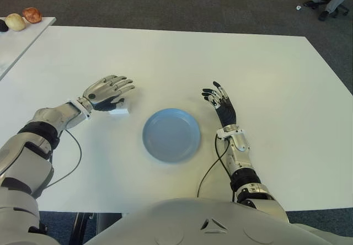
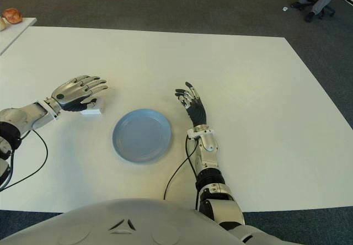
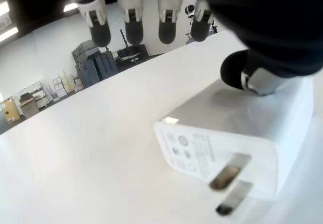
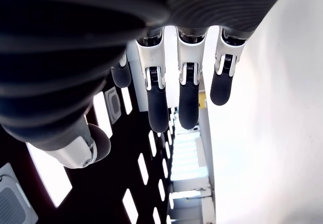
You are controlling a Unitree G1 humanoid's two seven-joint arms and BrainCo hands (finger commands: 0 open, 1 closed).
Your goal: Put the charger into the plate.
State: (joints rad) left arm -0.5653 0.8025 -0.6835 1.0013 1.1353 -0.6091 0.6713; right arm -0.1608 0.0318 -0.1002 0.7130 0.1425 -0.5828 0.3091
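Hovering over the white charger (image 1: 119, 111) left of centre, just left of the blue plate (image 1: 171, 134): left hand (image 1: 108, 92), fingers (image 3: 132, 19) spread, thumb touching its top. Probably light, rigid, slick; best pinched across flat sides, clear of prongs. Right hand (image 1: 220, 102) open beside plate, idle.

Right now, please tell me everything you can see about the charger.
The charger is a small white plastic-looking block with two flat metal prongs and fine grey print on its pronged face. It lies on the white table, to the left of the blue plate, not in it. The left hand is over it, its thumb tip touching the top; the fingers are extended.
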